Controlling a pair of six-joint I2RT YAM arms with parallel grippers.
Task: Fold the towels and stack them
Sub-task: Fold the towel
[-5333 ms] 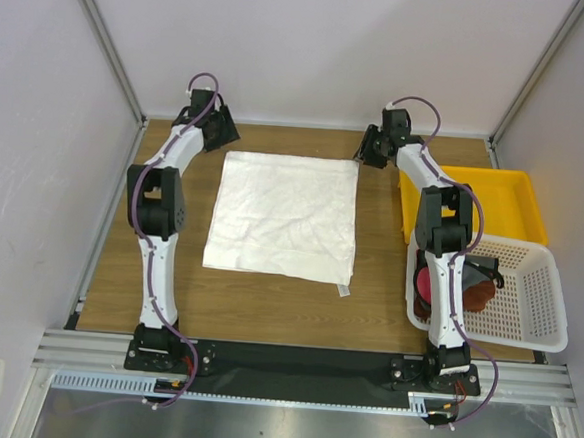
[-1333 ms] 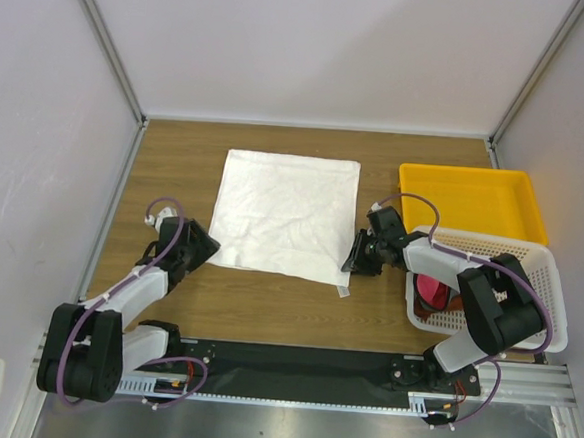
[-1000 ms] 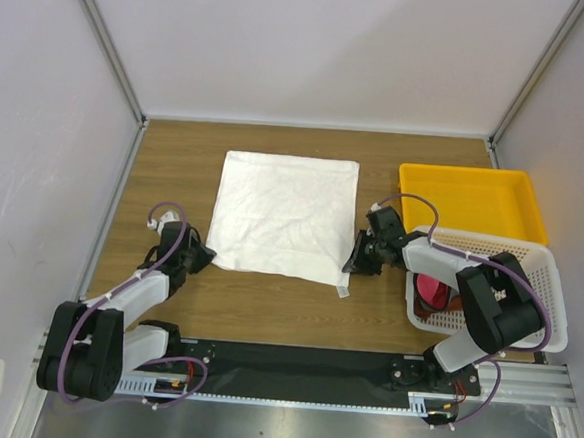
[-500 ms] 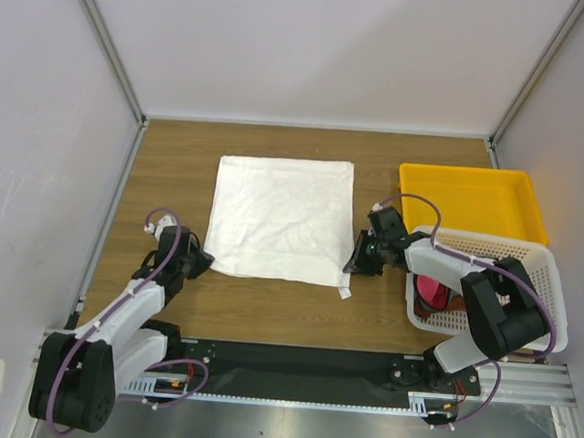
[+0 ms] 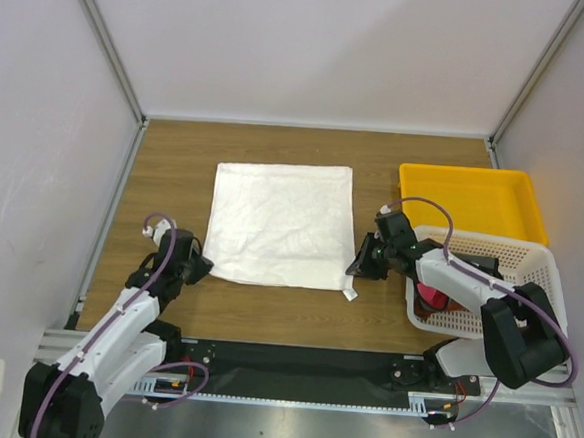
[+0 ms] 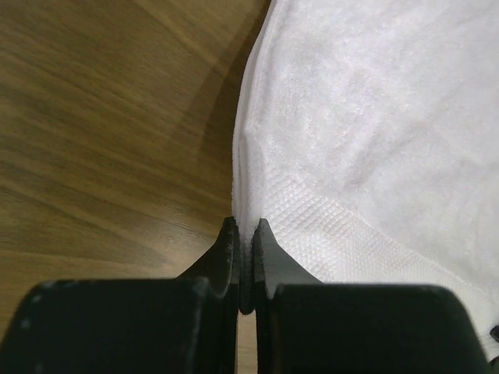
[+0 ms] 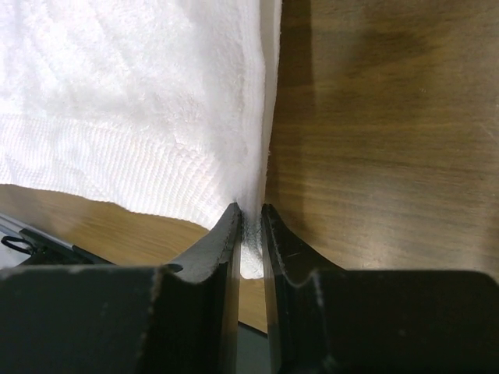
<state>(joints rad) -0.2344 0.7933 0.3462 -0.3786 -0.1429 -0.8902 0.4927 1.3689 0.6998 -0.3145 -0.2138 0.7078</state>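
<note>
A large white towel [image 5: 280, 223] lies flat on the wooden table, its small tag [image 5: 350, 294] at the near right corner. My left gripper [image 5: 200, 266] is shut on the towel's near left corner, and the cloth [image 6: 374, 117] is pinched between its fingertips [image 6: 244, 226]. My right gripper [image 5: 357, 267] is shut on the near right corner, where the right wrist view shows the white cloth [image 7: 132, 93] bunched between the tips [image 7: 249, 209]. A pink thing [image 5: 428, 292] sits in the basket, mostly hidden behind my right arm.
A white perforated basket [image 5: 531, 248] stands at the right near the front. Behind it is a yellow tray [image 5: 474, 197]. Pale walls close in the table on the left, back and right.
Both grippers have drawn back toward the near edge and closed on the towel's near corners. The whole towel has slid a little nearer.
</note>
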